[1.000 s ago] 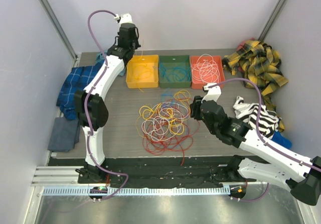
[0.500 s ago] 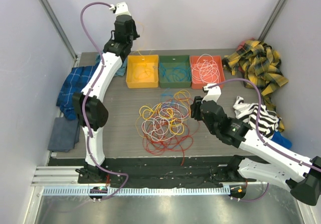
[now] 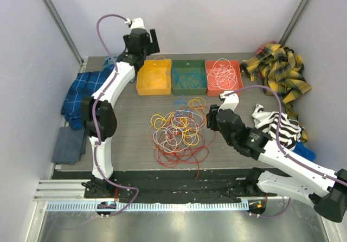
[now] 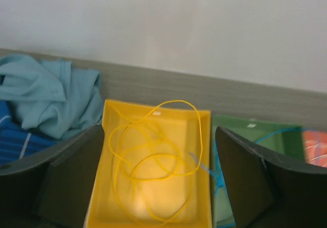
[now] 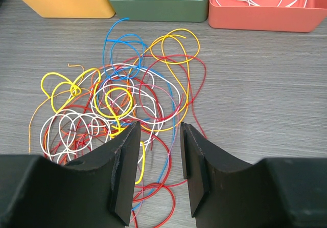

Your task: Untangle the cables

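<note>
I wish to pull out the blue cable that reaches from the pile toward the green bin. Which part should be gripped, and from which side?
Probably the far arc of the blue cable, near the green bin. There it lies alone on the table; nearer, it passes into the pile among other loops. Come straight down from above, jaws across the wire.

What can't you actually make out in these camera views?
- Right wrist view: the cable pile's near edge is behind the right fingers.
- Left wrist view: a left finger covers much of the green bin; the frame edge cuts off the red bin.
- Top view: cable crossings are too thin to trace.
</note>
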